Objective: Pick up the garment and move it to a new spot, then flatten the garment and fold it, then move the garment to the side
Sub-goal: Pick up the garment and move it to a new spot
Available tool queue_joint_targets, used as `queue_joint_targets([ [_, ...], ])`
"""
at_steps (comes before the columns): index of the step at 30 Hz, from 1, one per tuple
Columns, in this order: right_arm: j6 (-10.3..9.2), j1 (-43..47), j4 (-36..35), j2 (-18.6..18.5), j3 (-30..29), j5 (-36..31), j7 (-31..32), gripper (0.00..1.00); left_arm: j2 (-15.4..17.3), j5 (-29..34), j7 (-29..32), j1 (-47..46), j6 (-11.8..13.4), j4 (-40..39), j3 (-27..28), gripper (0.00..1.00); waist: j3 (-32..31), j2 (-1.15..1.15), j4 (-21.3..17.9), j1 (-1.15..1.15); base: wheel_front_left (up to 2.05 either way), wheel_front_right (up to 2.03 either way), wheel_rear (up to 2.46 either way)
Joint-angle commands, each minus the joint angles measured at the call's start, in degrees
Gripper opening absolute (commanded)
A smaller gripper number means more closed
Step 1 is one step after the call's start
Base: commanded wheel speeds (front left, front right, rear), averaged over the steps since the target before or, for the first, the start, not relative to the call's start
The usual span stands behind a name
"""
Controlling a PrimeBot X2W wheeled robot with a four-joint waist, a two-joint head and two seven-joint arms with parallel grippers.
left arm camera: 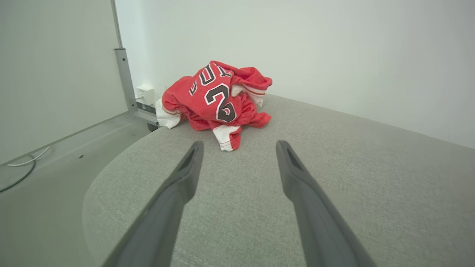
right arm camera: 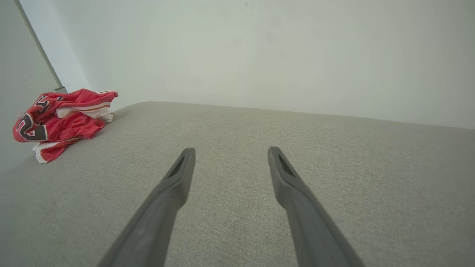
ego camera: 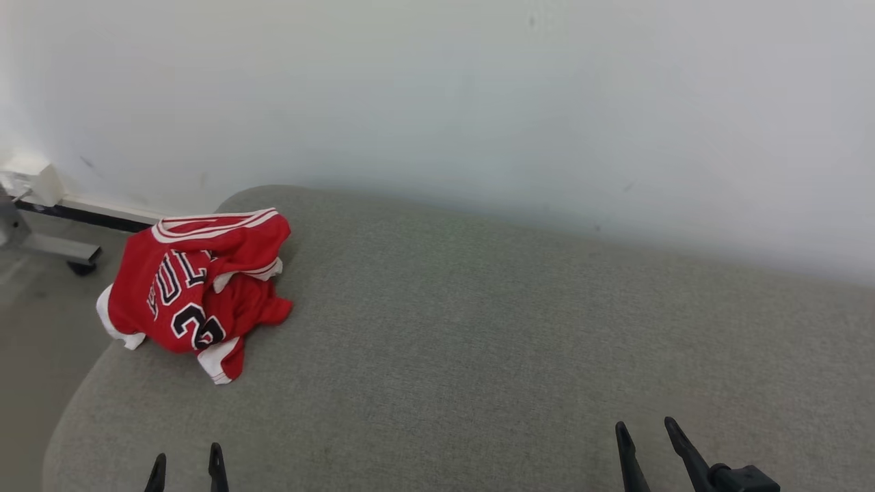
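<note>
**Both claws spread wide and empty, red jersey heaped at the counter's left corner**

In the head view, the left claw (ego camera: 187, 452) shows as two dark fingertips at the lower left edge of the frame. The right claw (ego camera: 645, 424) rises at the lower right. Each pair of fingers stands well apart with nothing between them. Both sit over the near part of the grey fabric-covered counter (ego camera: 478, 328), well apart from the garment (ego camera: 195, 290).

In the left wrist view, the left claw (left arm camera: 239, 142) is splayed wide, with bare grey fabric in the gap. The garment (left arm camera: 217, 98) lies just beyond the tips, at the upper middle of the frame, and touches neither finger. In the right wrist view, the right claw (right arm camera: 232, 148) is equally wide over bare fabric, and the garment (right arm camera: 59, 118) lies far off at the left edge of the frame.

The garment is a red jersey with white trim bands and black, white-edged lettering and a number. It lies crumpled in a loose heap at the counter's rounded corner, at the middle left of the head view. One white-trimmed hem reaches the counter's left edge.

Beyond it, at the left of the head view, are the floor (ego camera: 34, 328), a metal frame foot (ego camera: 61, 249) with a dark caster and a white box (ego camera: 44, 181). A pale wall (ego camera: 478, 102) fills the top of the frame. The left wrist view also shows a grey upright post (left arm camera: 124, 74) and a cable (left arm camera: 22, 170) on the floor at the left
</note>
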Motion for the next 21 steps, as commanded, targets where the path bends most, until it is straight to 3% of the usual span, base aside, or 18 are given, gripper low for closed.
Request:
queue_joint_targets([
  [1,0.05,-0.26,0.24,-0.07,0.24,0.47,-0.34,1.00,0.26,0.43,-0.18,0.62,-0.06,-0.25,0.46,1.00,-0.14,0.00,3.80,0.00,0.00,0.00,0.00],
  [11,0.05,-1.10,1.44,-0.08,1.16,2.54,-1.89,1.00,0.40,1.60,-0.18,1.04,-0.29,-1.27,2.68,1.00,0.16,0.00,9.12,0.00,0.00,0.00,0.00],
  [21,0.05,-3.01,2.75,-0.09,2.31,1.79,-2.39,1.00,0.32,1.55,-0.18,1.14,-0.74,-2.15,4.77,1.00,1.35,0.00,10.30,0.00,0.00,0.00,0.00],
])
